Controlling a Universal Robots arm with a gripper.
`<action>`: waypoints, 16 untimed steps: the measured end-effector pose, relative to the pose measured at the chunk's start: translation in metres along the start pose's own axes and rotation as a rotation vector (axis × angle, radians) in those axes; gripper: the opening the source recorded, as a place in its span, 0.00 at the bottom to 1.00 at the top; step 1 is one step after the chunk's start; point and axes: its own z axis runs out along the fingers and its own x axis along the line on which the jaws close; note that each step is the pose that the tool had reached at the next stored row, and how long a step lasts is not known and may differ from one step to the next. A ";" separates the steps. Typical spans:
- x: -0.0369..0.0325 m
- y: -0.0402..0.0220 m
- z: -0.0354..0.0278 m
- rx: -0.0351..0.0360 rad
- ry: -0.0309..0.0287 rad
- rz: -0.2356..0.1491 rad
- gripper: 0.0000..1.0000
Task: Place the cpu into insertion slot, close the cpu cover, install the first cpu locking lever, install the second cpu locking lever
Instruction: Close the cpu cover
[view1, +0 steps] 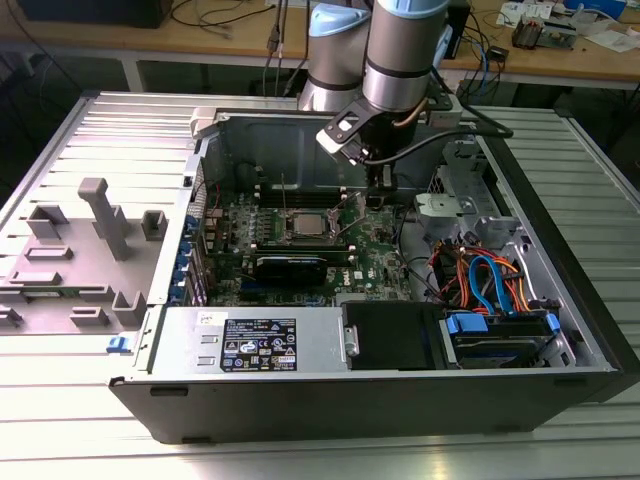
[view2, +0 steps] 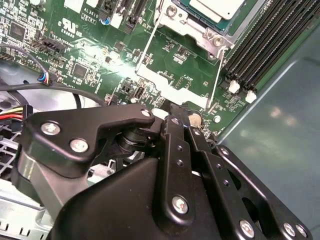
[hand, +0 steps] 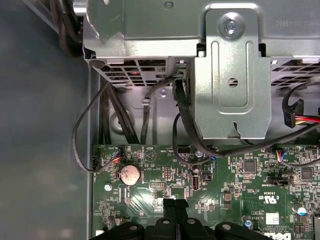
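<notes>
The gripper (view1: 377, 188) hangs low over the green board (hand: 240, 200). In the first wrist view its fingers are pressed together, with nothing seen between them. The cpu (view2: 215, 7) sits in the insertion slot (view1: 304, 227), which lies toward the exterior view's left of the gripper. The cpu cover (view2: 200, 31) stands open, tipped up toward the gripper. Its two thin sides run lengthwise from the slot toward the gripper. The one beside the memory slots (view2: 265, 35) ends nearest the fingertips, but no lever is in hand.
</notes>
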 end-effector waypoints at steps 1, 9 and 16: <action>0.0000 -0.0003 0.0000 0.0054 -0.0001 0.000 0.11; 0.0000 -0.0062 -0.0001 0.0104 0.0001 0.000 0.11; 0.0001 -0.0135 -0.0012 0.0164 -0.0001 0.000 0.11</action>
